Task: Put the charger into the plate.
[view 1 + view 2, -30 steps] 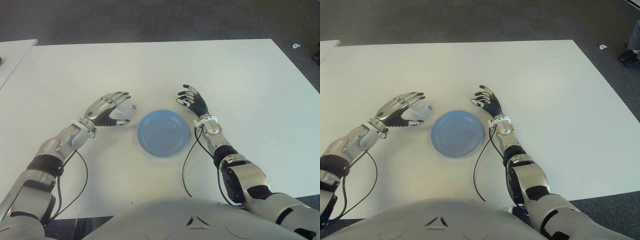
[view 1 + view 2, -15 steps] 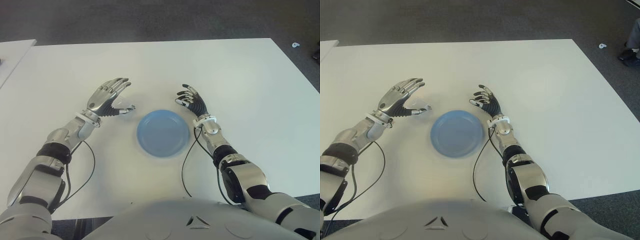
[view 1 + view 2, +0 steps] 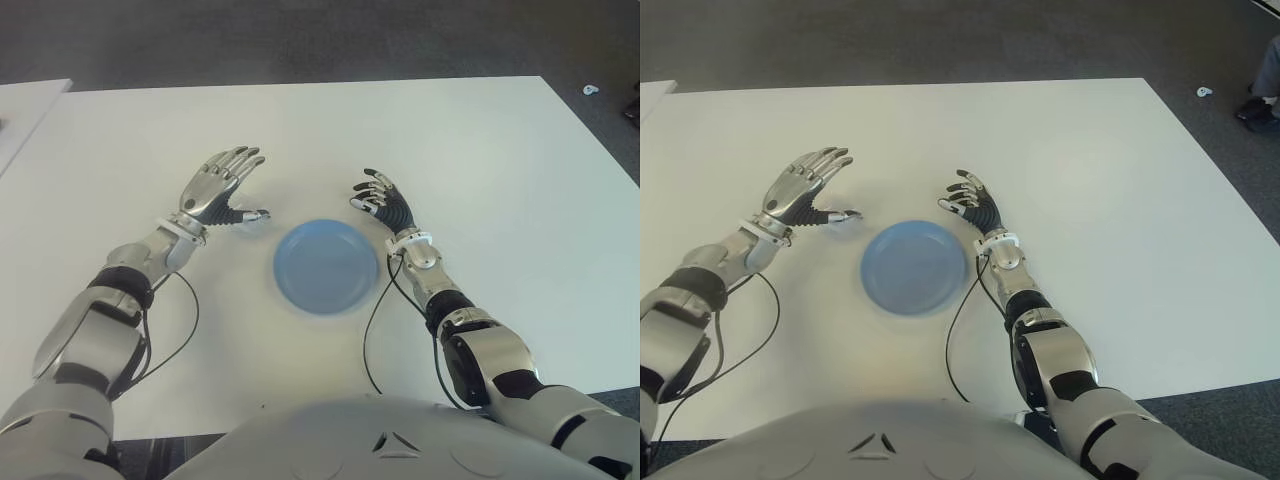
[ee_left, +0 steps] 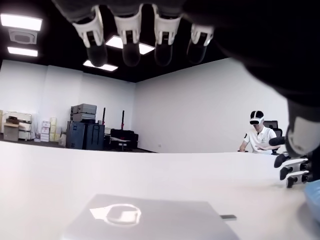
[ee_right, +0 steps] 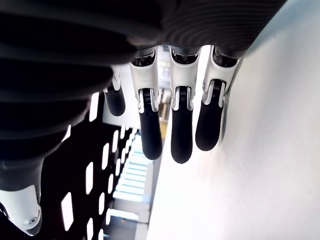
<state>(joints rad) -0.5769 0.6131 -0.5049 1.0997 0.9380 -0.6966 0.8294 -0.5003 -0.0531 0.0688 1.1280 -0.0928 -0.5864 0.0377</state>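
- Left eye view: my left hand is raised over the white table, just to the left of the blue plate. Its fingers are spread wide and hold nothing. The white charger lies on the table under my thumb, close to the plate's rim but outside it. My right hand shows at the plate's far right edge, fingers loosely curved and empty.
- Right eye view: the same layout. The plate has nothing in it, so the charger is not yet delivered.
- Left wrist view: the charger fills the foreground, flat on the table, with a small metal prong sticking out at one side. My fingertips hang above it, well apart from it. A seated person wearing a headset shows far off.
- Right wrist view: only my own fingers beside the tabletop, relaxed, with nothing between them.
- My judgement: nothing of the task is done. Closing on the charger, lifting it, and setting it in the plate all remain.
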